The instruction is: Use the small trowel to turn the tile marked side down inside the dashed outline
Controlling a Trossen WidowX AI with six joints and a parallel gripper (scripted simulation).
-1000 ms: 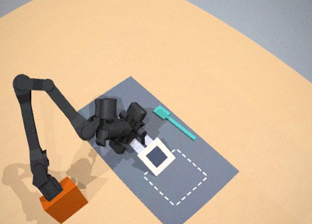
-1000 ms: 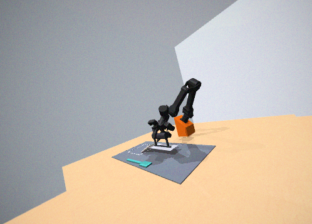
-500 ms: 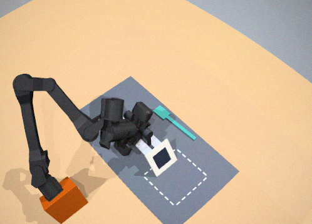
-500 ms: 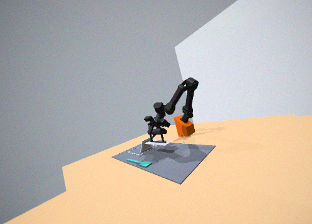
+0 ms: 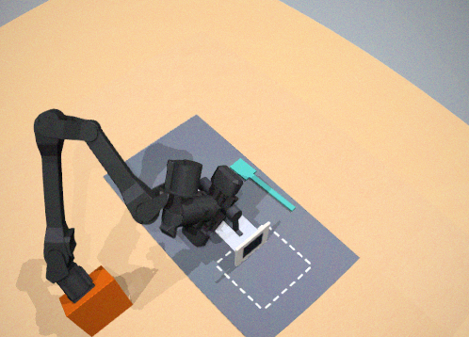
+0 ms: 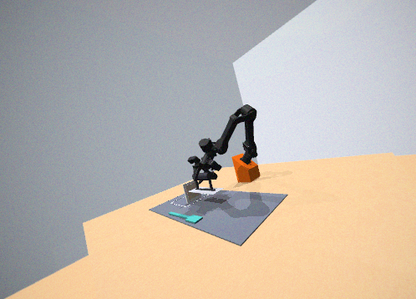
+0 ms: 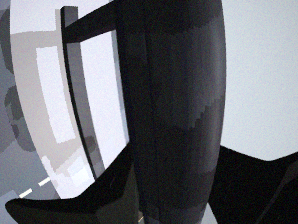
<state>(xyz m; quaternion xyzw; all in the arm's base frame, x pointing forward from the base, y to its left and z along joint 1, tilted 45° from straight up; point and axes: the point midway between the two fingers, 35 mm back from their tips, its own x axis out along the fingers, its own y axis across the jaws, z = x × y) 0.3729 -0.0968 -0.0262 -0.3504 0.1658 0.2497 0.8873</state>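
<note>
My gripper (image 5: 208, 226) (image 6: 204, 177) is shut on the small trowel, low over the grey mat (image 5: 198, 136) (image 6: 251, 220). A thick dark shape (image 7: 173, 96) fills the wrist view. The trowel's white blade (image 5: 228, 234) is raised off the mat, against the tile's back. The white tile (image 5: 252, 244) (image 6: 191, 192) stands tipped up almost on edge at the near side of the dashed outline (image 5: 309, 265). Its dark marked square faces toward the outline. The fingers show below the wrist in the top and exterior views.
A teal trowel-shaped tool (image 5: 264, 184) (image 6: 185, 216) lies loose on the mat's far edge, apart from the gripper. The arm's orange base block (image 5: 96, 305) (image 6: 246, 170) stands on the tan table beside the mat.
</note>
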